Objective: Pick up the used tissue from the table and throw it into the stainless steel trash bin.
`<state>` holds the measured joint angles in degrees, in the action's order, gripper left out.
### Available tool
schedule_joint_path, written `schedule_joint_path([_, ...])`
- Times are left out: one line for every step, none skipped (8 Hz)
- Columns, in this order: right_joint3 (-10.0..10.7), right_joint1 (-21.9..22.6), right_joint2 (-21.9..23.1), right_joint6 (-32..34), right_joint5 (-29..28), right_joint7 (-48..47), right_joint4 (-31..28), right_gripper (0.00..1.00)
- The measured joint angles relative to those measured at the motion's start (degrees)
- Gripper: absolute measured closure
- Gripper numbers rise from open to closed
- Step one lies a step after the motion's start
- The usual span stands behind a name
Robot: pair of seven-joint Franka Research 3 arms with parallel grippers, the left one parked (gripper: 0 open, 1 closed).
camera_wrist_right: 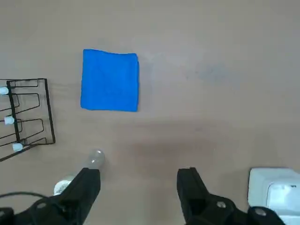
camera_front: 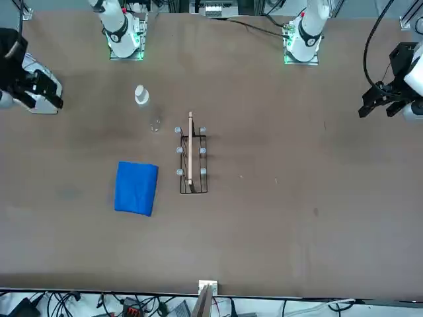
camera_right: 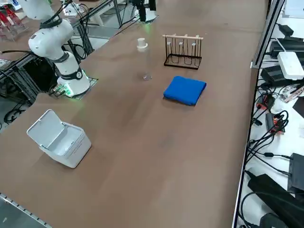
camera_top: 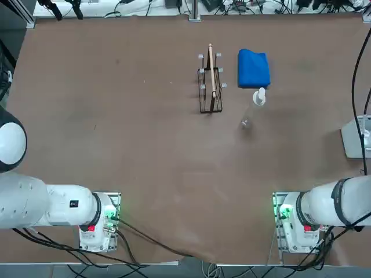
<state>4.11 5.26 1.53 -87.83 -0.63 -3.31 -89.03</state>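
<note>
No used tissue shows on the brown table (camera_top: 145, 156) in any view. The stainless steel trash bin (camera_right: 66, 142) stands at the table's right edge with its lid tipped up, and I cannot see into it. It also shows as the pale bin (camera_top: 352, 138) and the bin (camera_wrist_right: 274, 185). My right gripper (camera_wrist_right: 139, 174) hangs high above the table beside the bin, open, with nothing between its fingers. In the front view the gripper (camera_front: 53, 96) is the dark shape over the bin (camera_front: 41, 104). It is out of the top view, but its fingers show at the top edge of the right side view.
A blue folded cloth (camera_top: 253, 68) lies at the far middle. A black wire rack (camera_top: 210, 87) with a wooden stick stands left of it. A clear bottle with a white cap (camera_top: 259, 97) stands just in front of the cloth. Cables run along the table's edges.
</note>
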Motion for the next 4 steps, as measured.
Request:
schedule_joint_path([2.57,1.28,1.36,0.03,0.0,0.0,-1.3,0.0])
schedule_joint_path([4.63,2.11,2.59,0.18,0.0,0.0,-2.36,0.0])
schedule_joint_path([5.59,2.5,3.43,0.54,0.0,0.0,-2.87,0.0])
schedule_joint_path([5.67,2.7,3.84,0.77,0.0,0.0,-2.95,0.0])
